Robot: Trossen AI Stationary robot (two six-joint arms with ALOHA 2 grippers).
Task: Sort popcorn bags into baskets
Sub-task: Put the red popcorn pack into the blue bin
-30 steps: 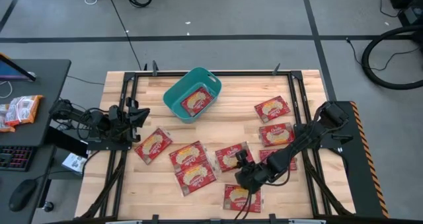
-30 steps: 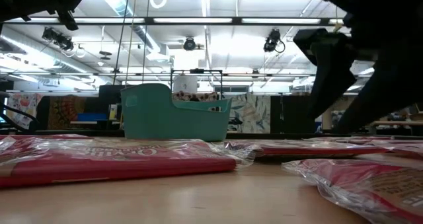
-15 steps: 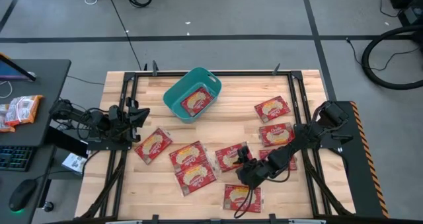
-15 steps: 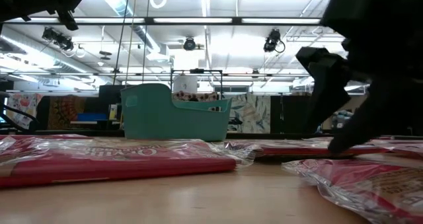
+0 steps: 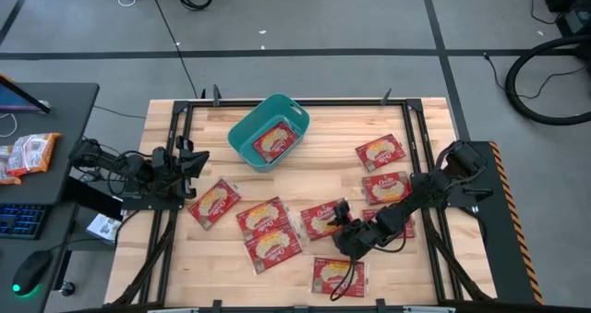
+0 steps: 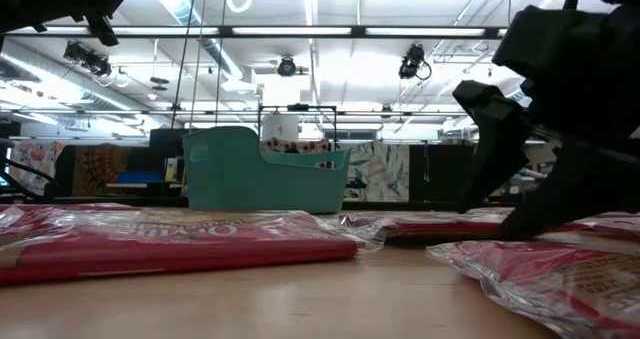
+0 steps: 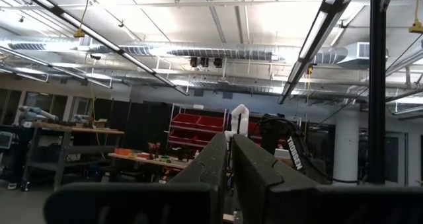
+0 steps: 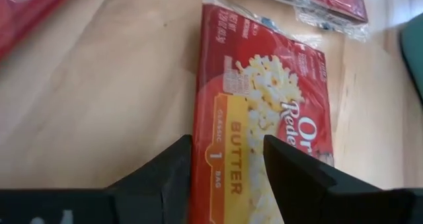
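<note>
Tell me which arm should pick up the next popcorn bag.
The right. Its open right gripper is down at the popcorn bag near the table's front middle, one finger on each side of its edge. The left gripper waits, shut, at the left edge.

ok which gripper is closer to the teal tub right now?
Left. The left gripper waits at the table's left edge, a short way from the teal tub. The right gripper is farther off, open over a popcorn bag near the front.
</note>
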